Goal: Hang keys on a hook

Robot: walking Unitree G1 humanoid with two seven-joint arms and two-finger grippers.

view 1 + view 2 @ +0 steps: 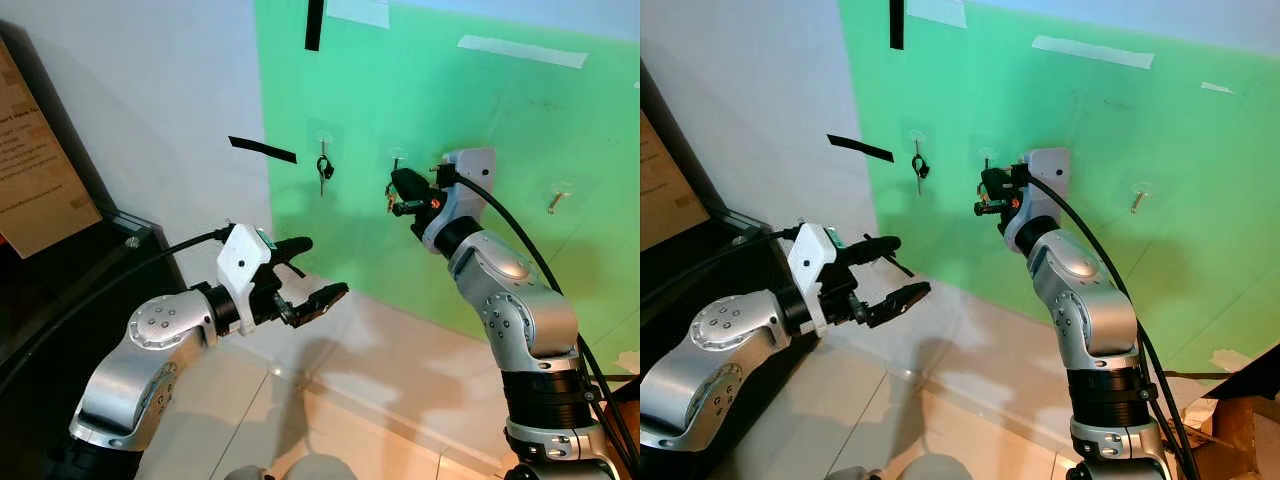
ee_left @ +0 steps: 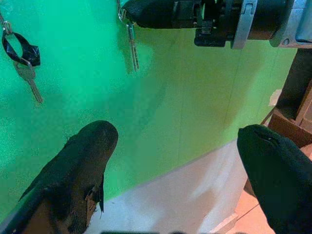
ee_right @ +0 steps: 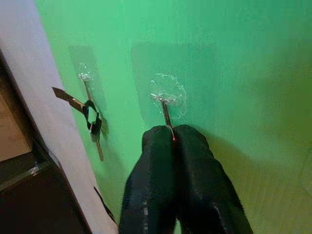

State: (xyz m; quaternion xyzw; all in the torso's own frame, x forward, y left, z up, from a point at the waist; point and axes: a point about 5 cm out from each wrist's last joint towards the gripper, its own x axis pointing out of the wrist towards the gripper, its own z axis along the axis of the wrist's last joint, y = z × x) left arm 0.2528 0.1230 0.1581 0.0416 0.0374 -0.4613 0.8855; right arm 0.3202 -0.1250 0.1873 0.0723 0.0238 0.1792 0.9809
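Head views: right gripper (image 1: 402,190) was up at the middle hook (image 1: 397,158) on the green wall (image 1: 500,120), key (image 1: 390,203) dangling below its tip. Left gripper (image 1: 312,272) hung back, fingers spread.

L wrist: key (image 2: 132,45) hung vertical.

R wrist: fingers pressed together, pinching at hook's stem (image 3: 166,114).

1. Bright green panel (image 1: 470,110) over the wall, beside a plain white wall (image 1: 150,90).
2. Black strips of tape (image 1: 262,149) on the white and green.
3. Pale, whitish strips of tape (image 1: 522,50) high on the green.
4. Clear hook (image 3: 167,95) with a thin metal stem.
5. Silver keys (image 2: 132,45) under the black fingers of the right gripper (image 1: 398,183).
6. Silver key (image 2: 29,80) on a black loop, at the next hook.
7. Silver arms, white wrist housings; black fingers on the left gripper (image 1: 312,272).
8. Cream floor tiles (image 1: 330,400).
9. Brown board (image 1: 35,170) with dark print; black cabinet (image 1: 60,280) below.
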